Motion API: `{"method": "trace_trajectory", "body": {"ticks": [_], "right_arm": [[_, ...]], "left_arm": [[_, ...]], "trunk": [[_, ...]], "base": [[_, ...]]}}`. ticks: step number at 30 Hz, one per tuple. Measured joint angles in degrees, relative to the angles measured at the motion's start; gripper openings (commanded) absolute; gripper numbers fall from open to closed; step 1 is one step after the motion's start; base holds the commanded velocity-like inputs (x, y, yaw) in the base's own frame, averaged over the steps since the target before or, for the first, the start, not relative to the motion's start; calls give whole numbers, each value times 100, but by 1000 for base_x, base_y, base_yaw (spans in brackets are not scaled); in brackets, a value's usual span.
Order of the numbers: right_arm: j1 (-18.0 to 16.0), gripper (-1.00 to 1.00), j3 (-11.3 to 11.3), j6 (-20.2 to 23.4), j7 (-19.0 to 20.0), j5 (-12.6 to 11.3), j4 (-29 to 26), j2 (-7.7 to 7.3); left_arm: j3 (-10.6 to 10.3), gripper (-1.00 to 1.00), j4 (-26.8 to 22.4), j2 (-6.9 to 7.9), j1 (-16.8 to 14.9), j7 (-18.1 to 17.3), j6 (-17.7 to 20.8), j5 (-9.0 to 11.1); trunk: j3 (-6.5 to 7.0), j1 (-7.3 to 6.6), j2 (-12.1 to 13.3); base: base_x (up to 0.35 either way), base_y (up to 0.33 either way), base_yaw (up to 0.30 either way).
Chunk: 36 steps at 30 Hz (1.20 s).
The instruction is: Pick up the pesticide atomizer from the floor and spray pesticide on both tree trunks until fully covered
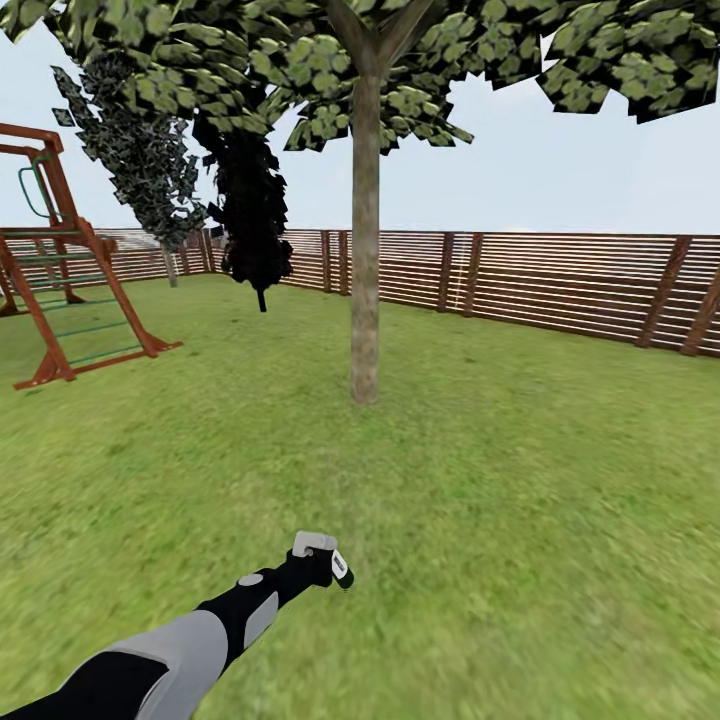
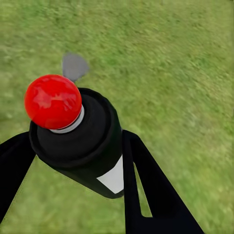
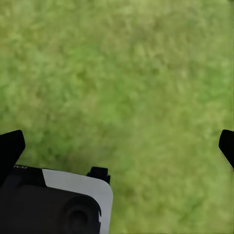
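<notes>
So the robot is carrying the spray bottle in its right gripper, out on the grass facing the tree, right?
Not quite: it is the left gripper that holds the pesticide atomizer, as the left wrist view shows, fingers on either side of the bottle. The right gripper is open over bare grass. The rest holds: the tree trunk stands ahead on the lawn.

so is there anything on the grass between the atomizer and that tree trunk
Nothing visible. The left gripper holds the pesticide atomizer in its jaws, and only open lawn lies between it and the tree trunk ahead. The swing frame stands well off to the left.
</notes>
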Motion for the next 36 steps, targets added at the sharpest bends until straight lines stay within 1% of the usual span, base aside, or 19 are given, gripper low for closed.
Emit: {"method": "trace_trajectory", "body": {"ticks": [18,32,36], "right_arm": [[2,100,2,0,0,0,0,0],[2,100,0,0,-1,-5,-6,0],[1,100,-1,-5,-7,-1,-10,-30]], "left_arm": [[-1,-100,2,0,2,1,0,0],[4,-100,0,2,2,0,1,0],[10,-100,5,15,2,0,0,0]], "trunk": [[-45,-1,4],[-49,-1,3],[-48,-1,4]], "base": [[350,0,0],[350,0,0],[350,0,0]]}}
